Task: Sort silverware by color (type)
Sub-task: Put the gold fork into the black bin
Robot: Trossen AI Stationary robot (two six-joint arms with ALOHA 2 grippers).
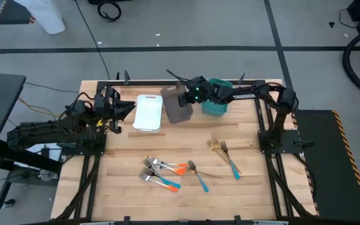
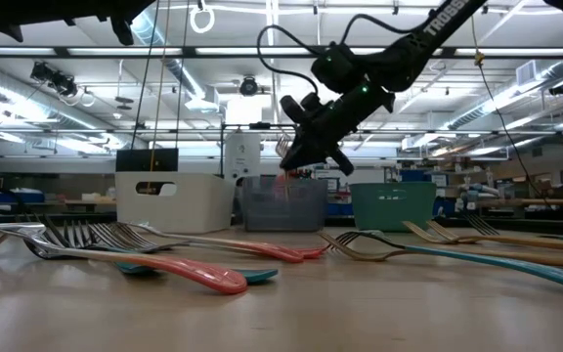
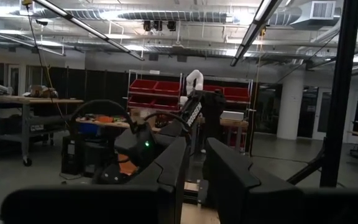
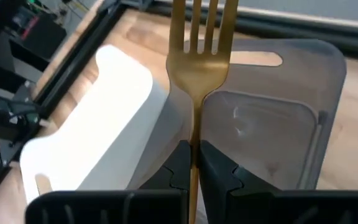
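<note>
Over at the table's left edge, toward the far corner, the left gripper just waits, fingers a little apart with nothing between them, aimed inward over bare wood.

Next along the far edge sits the white bin, and just beside it the grey bin. Above the grey bin the right gripper hovers, reaching in from the right side, and it is pinched tight on the handle of a slim gold fork. From the right wrist view the fork's tines stick out past the fingers, lying over the grey bin's far rim, while the seam between the white bin and the grey one lies under the fingers themselves. So the step in hand looks like the drop-off of a gold piece.

Right of that, the teal bin stands partly hidden by the arm.

The rest of the silverware lies toward the near edge: a cluster of orange- and blue-handled forks left of centre, a blue-handled one beside it, and further right two gold forks beside a blue-handled fork.

To my eye, the next move calls for centring the fork fully over the grey bin, away from the white bin's wall, then releasing so it falls inside rather than across a rim.
</note>
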